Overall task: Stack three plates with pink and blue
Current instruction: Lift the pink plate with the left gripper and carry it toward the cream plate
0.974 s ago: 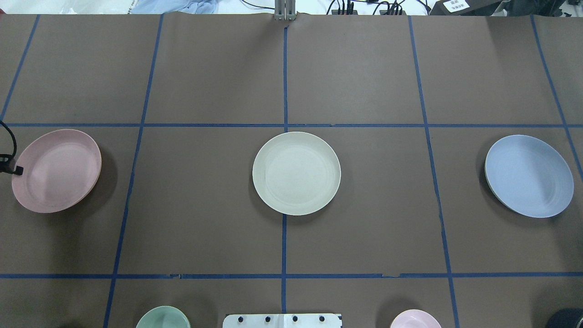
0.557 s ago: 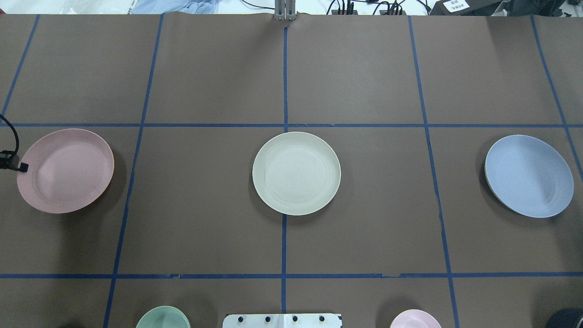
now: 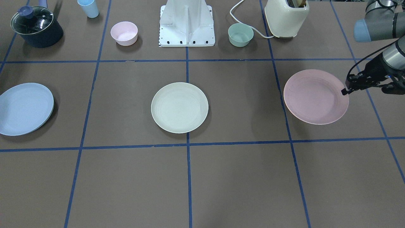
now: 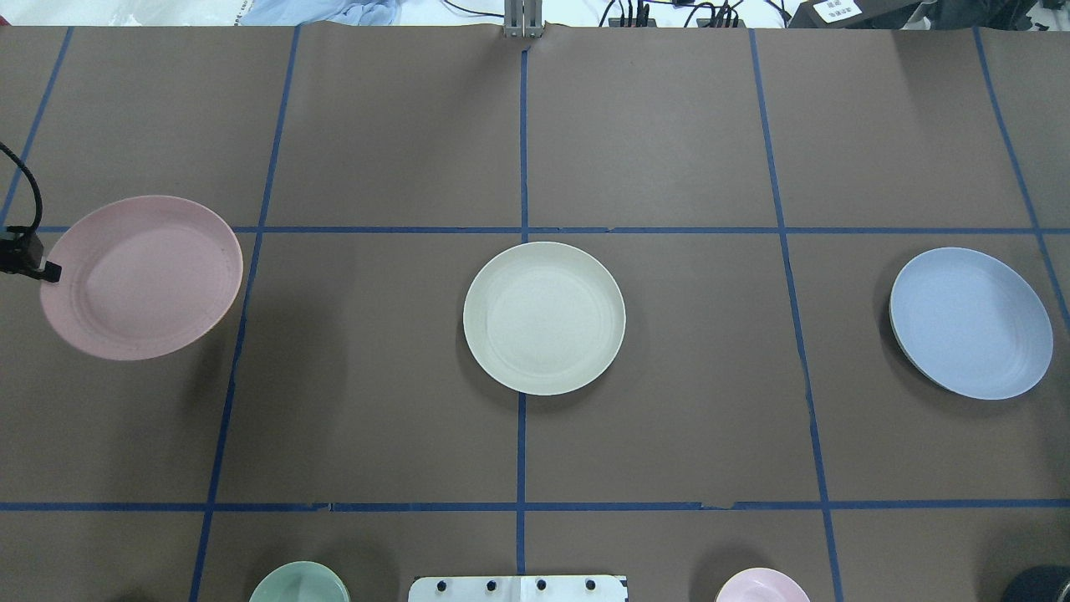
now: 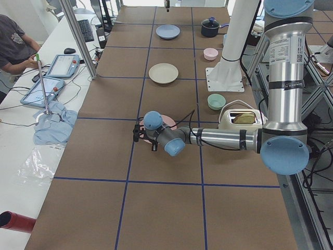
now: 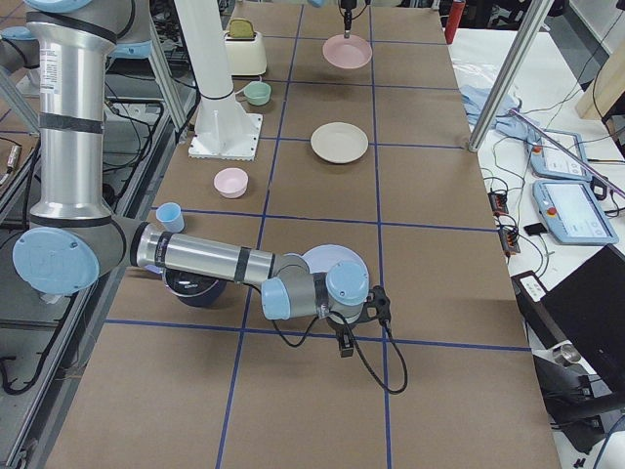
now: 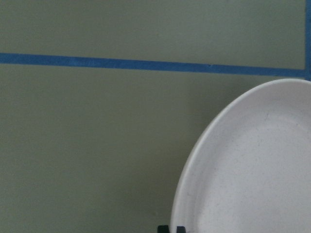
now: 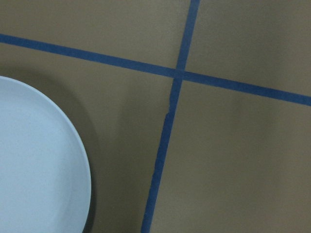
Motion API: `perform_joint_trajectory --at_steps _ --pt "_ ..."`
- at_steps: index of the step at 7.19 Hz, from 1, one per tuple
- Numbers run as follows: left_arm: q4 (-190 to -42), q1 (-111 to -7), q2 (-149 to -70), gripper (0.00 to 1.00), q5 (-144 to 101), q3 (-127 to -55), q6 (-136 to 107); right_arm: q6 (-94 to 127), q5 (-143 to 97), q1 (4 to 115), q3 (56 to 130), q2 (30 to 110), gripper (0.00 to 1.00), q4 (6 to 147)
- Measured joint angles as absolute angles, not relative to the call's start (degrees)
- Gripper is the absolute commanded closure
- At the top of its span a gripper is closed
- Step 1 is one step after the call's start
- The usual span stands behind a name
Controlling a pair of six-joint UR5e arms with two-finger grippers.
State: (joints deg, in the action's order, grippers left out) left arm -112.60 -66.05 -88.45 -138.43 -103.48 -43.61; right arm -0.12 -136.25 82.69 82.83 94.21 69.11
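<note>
My left gripper [image 4: 50, 272] is shut on the near-left rim of the pink plate [image 4: 142, 278] and holds it tilted above the table at the left; it also shows in the front view [image 3: 345, 91] with the plate [image 3: 315, 96]. The plate fills the lower right of the left wrist view [image 7: 252, 170]. The cream plate [image 4: 543, 318] lies flat at the table's middle. The blue plate [image 4: 970, 322] lies at the right. My right gripper [image 6: 379, 305] shows only in the two side views, beside the blue plate [image 6: 337, 259]; I cannot tell whether it is open or shut.
Along the robot's side stand a small pink bowl [image 3: 124, 33], a green bowl [image 3: 240, 34], a blue cup [image 3: 88, 8], a lidded dark pot [image 3: 36, 27], a cream toaster [image 3: 286, 17] and the robot base [image 3: 186, 25].
The pink plate has risen off the table in my left gripper and moved away from the robot and a little toward the middle. The cream and blue plates have not moved.
</note>
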Motion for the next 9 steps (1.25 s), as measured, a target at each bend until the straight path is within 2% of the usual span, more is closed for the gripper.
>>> perform_joint_trajectory --at_steps 2,4,5,8,9 --pt "-105.18 -66.14 -91.38 1.0 -138.55 -107.64 -44.28 8.8 -134.17 76.32 81.39 93.71 0.0 61.07" --pt "-103.73 -66.0 -92.74 1.0 -138.89 -108.39 -44.84 15.79 -132.18 72.52 78.63 93.55 0.02 53.16" --pt "-103.62 -65.82 -93.35 1.0 -139.04 -108.69 -46.3 16.67 -132.08 71.91 77.93 93.53 0.13 51.95" --pt "-103.74 -62.27 -96.98 1.0 -139.11 -109.8 -55.95 17.2 -132.66 71.32 77.52 93.52 0.21 51.56" --pt "-103.86 -59.38 -99.36 1.0 -138.97 -109.79 -60.72 17.24 -133.03 71.22 77.47 93.52 0.41 51.6"
